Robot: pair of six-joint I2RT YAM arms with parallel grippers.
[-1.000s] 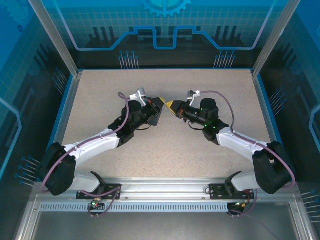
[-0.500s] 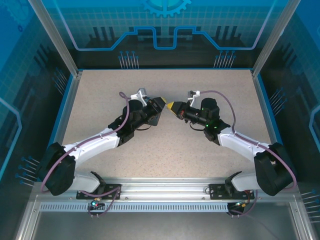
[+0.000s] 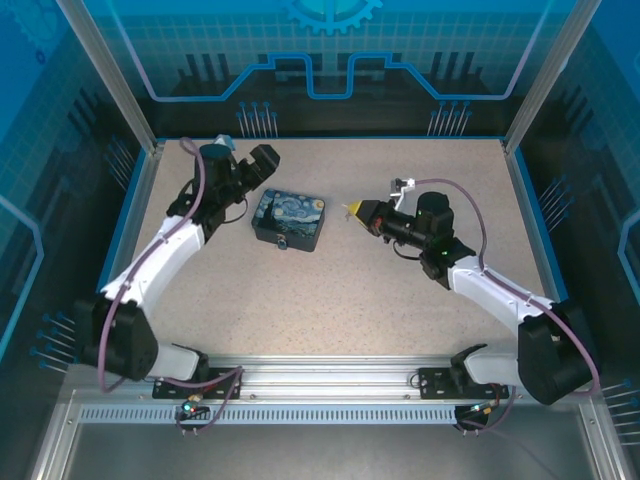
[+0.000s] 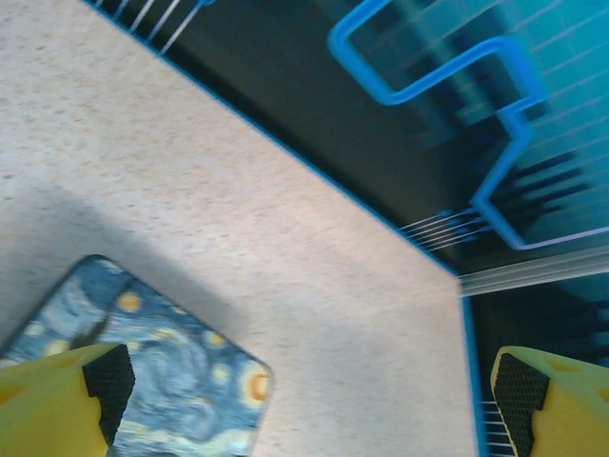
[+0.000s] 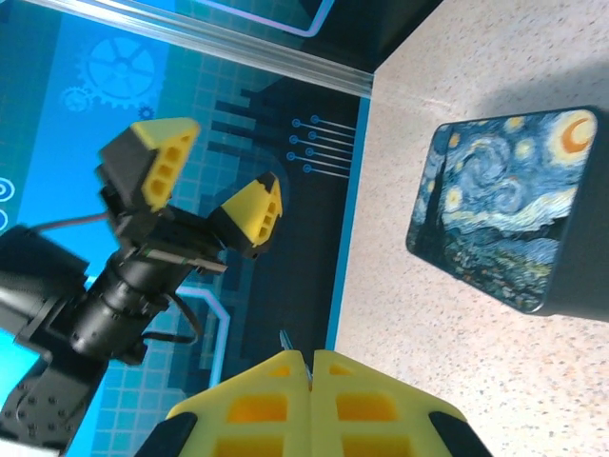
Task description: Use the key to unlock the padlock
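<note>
Left gripper (image 5: 203, 186): jaws spread wide, nothing between them. It hangs above the far left part of the table (image 3: 400, 300), beside the left end of the tin (image 3: 290, 215) and apart from it. In its wrist view both yellow fingers (image 4: 57, 405) sit at the lower corners of the frame, and the tin's painted top lies below one of them.

Right gripper (image 3: 352, 210): jaws pressed together, clamped on the key (image 5: 285, 340), which projects as a thin metal sliver from the seam between them. The gripper points left toward the tin, with bare table between.

Padlock (image 3: 283, 243): a small dark item against the near edge of the tin, about mid-length. Whether its shackle is open cannot be told
</note>
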